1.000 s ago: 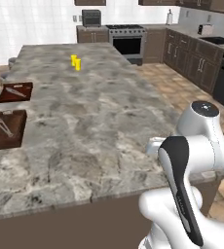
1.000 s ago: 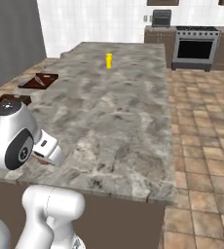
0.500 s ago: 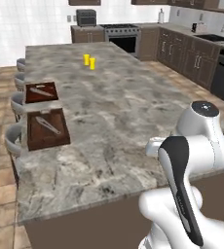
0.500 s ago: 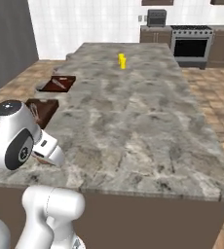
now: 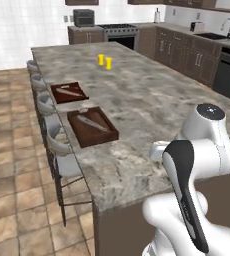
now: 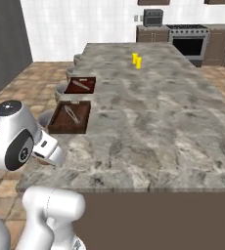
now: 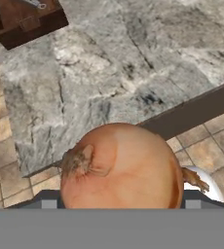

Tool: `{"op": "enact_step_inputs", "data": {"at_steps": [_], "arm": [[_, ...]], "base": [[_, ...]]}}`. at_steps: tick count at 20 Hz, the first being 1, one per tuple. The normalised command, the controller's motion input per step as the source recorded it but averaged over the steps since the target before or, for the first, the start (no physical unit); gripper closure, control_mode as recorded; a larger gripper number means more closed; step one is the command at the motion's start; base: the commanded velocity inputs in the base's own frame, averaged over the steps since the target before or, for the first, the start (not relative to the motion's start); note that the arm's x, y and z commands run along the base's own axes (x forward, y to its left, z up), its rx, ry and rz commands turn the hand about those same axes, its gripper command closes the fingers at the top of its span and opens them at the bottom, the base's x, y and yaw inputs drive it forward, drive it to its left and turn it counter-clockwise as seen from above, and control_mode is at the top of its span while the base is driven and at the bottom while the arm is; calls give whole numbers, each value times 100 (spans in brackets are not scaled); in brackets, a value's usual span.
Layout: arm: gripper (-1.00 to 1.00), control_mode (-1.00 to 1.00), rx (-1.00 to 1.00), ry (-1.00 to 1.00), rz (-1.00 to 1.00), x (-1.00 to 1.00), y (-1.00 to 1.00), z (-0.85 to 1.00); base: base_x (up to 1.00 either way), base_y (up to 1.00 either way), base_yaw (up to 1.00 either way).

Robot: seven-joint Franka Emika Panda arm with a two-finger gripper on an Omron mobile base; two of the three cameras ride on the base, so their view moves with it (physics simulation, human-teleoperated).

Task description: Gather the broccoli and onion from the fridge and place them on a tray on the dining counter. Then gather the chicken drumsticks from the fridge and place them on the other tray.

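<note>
Change: my base swings round; both trays [image 5: 92, 126] now sit mid-left on the tabletop [image 5: 152, 105].
Fingers: wide, holding the onion [image 7: 121, 168].
Meaning: delivery close.

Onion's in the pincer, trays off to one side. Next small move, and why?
Probably carry the onion out over the dining counter toward the nearer tray. The hand view shows it over the counter's edge, short of the tray, which holds a utensil but has bare floor left.

A home kitchen was indicated by a long marbled stone dining counter [image 5: 152, 100] with cushioned stools [image 5: 62, 145], a steel range [image 6: 188, 44], dark wooden cabinets [image 5: 187, 50] and a sink tap [image 5: 229, 25].
</note>
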Motion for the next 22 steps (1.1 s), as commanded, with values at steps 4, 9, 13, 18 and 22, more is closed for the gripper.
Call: {"op": "enact_step_inputs", "data": {"at_steps": [4,9,13,18,22], "arm": [[100,100,0,0,0,0,0,0],[100,100,0,0,0,0,0,0],[100,100,0,0,0,0,0,0],[100,100,0,0,0,0,0,0],[100,100,0,0,0,0,0,0]], "base": [[0,100,-24],[21,100,-40],[86,88,-60],[81,92,-59],[13,100,-50]]}}
